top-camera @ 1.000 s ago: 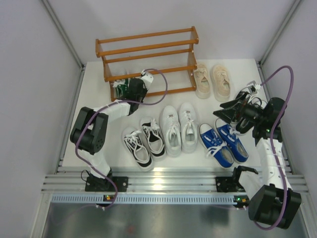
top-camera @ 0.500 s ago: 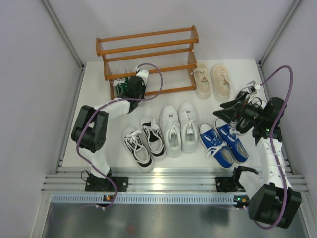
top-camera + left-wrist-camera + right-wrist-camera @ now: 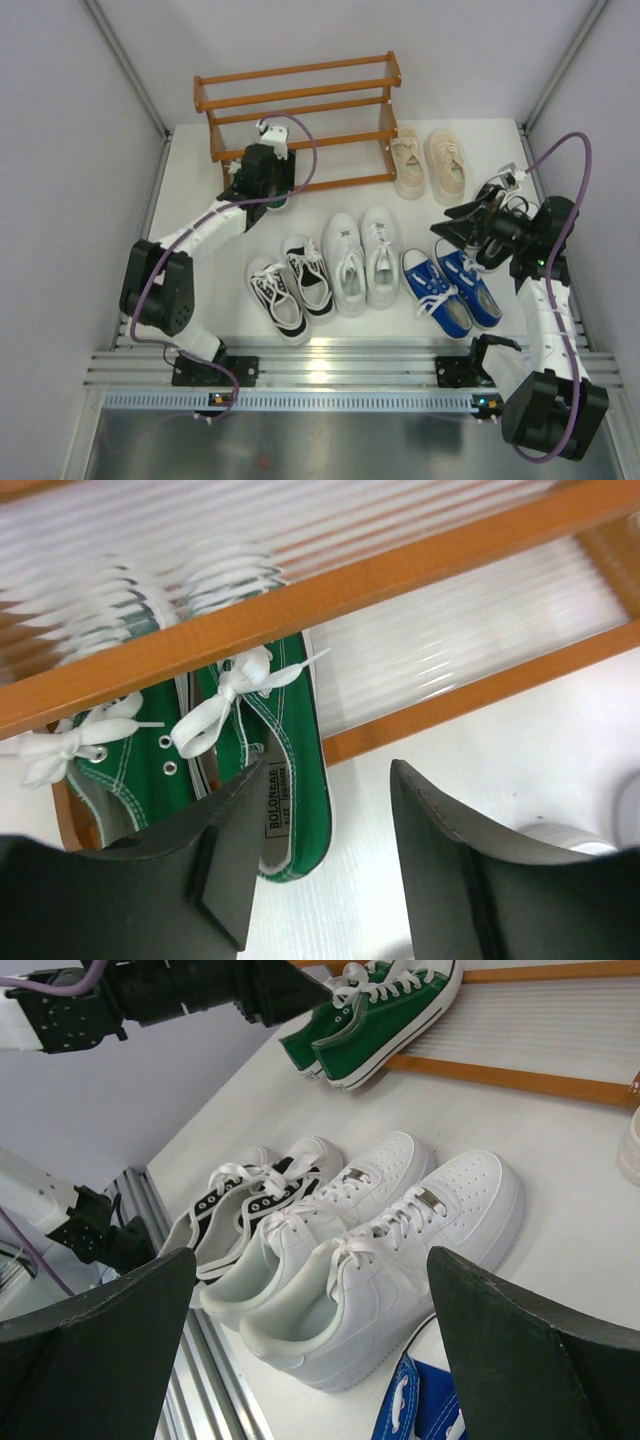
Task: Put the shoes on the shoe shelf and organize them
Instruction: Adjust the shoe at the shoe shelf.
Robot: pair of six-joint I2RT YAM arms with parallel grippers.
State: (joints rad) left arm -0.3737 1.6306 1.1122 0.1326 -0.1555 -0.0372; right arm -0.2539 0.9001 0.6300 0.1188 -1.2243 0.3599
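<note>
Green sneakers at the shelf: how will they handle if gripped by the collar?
Green sneakers: thin-looking canvas, so likely floppy at the collar. Loose white laces sit by the shelf rail, may snag. Flat white sole: unlikely to tip.

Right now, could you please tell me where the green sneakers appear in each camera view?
Top external: green sneakers at the left front of the shoe shelf, mostly hidden under the left end effector.
Left wrist: green sneakers left of centre, toes under an orange rail.
Right wrist: green sneakers at top centre.
Shared landmark: the shoe shelf, its orange rails in every view.
</note>
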